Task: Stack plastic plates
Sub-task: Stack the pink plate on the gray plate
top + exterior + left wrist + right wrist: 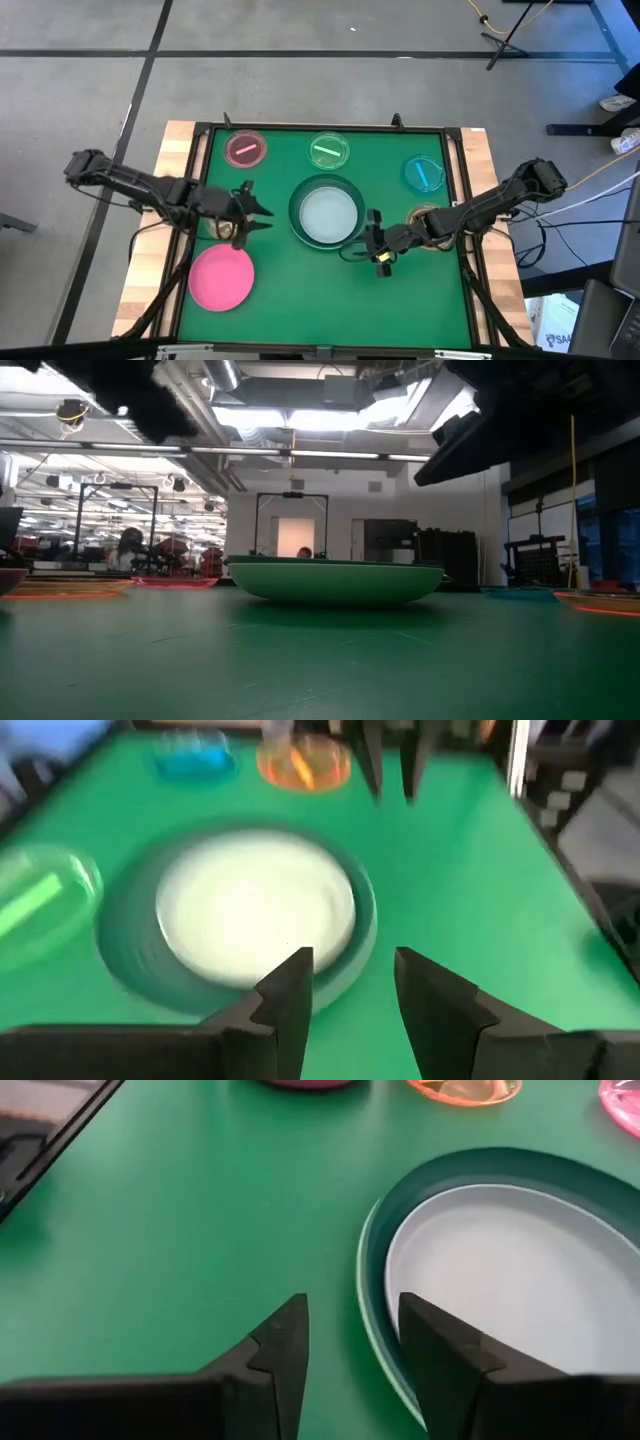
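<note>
A stack of plates [328, 212] rests on the middle of the green mat: a whitish plate [520, 1270] sits in a dark green one [470, 1170], with a light green rim [366, 1315] showing beneath. A pink plate [221, 277] lies flat near the front left. My left gripper [258, 212] [350, 960] hovers open to the left of the stack, pointing at it. My right gripper [365, 240] [352, 1305] hovers open at the stack's right front rim. In the low view both arms hang high above the mat.
Small clear dishes lie along the far side: pink [246, 148], green [328, 150], blue [423, 172]. One amber dish [425, 215] sits under my right arm, another [465, 1088] beside my left arm. A raised frame [455, 160] borders the mat. Bare mat lies at the front centre [330, 300].
</note>
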